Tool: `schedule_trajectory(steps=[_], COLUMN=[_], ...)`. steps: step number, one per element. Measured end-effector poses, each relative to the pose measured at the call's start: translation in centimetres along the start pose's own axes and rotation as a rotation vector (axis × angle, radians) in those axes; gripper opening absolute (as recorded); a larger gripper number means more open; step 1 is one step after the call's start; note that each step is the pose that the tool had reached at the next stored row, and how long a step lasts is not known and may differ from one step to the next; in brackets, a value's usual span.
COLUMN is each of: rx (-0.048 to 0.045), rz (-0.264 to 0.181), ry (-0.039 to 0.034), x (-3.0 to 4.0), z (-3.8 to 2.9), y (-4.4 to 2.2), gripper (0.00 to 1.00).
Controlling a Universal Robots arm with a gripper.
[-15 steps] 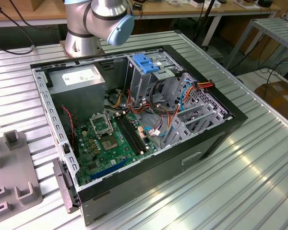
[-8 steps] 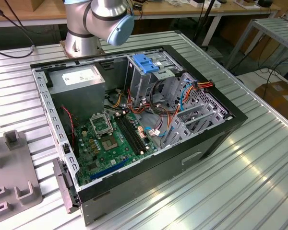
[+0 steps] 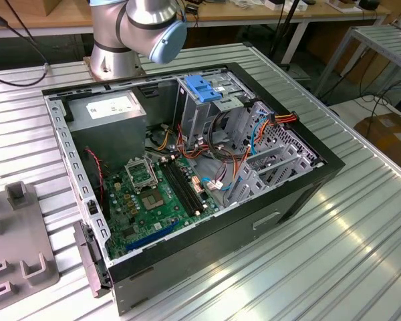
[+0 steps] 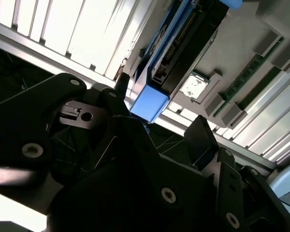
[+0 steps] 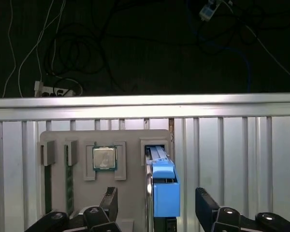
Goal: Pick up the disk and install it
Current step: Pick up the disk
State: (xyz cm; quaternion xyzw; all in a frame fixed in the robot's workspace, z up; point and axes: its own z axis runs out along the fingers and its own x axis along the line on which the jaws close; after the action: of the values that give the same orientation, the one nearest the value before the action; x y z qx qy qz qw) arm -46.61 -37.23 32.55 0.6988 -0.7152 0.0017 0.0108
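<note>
The disk, a grey drive in a bright blue carrier, stands on edge in a slot of a grey holder tray. My gripper is open and straddles it, with one black finger on each side and a gap between each finger and the carrier. In the second wrist view the disk shows its blue end close to the gripper, between the fingertips. The exterior view shows the holder tray at its left edge.
An open computer case lies on the slatted metal table. Inside are a metal drive cage with a blue latch, a grey power supply, a green motherboard and loose cables. A processor chip sits in the tray beside the disk.
</note>
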Motion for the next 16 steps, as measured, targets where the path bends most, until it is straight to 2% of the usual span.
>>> schedule_trajectory(steps=[12,13,15,16], rx=[0.0041,0.0041,0.0040,0.0038], rz=[-0.003,-0.003,-0.003,-0.003], ry=[-0.0001,0.0000,0.0000,0.0000], x=[-0.04,-0.04,-0.05,-0.05], z=[2.60,2.71,2.87,2.93], y=[0.19,0.18,0.18,0.18], gripper=[0.74,0.72,0.59,0.59])
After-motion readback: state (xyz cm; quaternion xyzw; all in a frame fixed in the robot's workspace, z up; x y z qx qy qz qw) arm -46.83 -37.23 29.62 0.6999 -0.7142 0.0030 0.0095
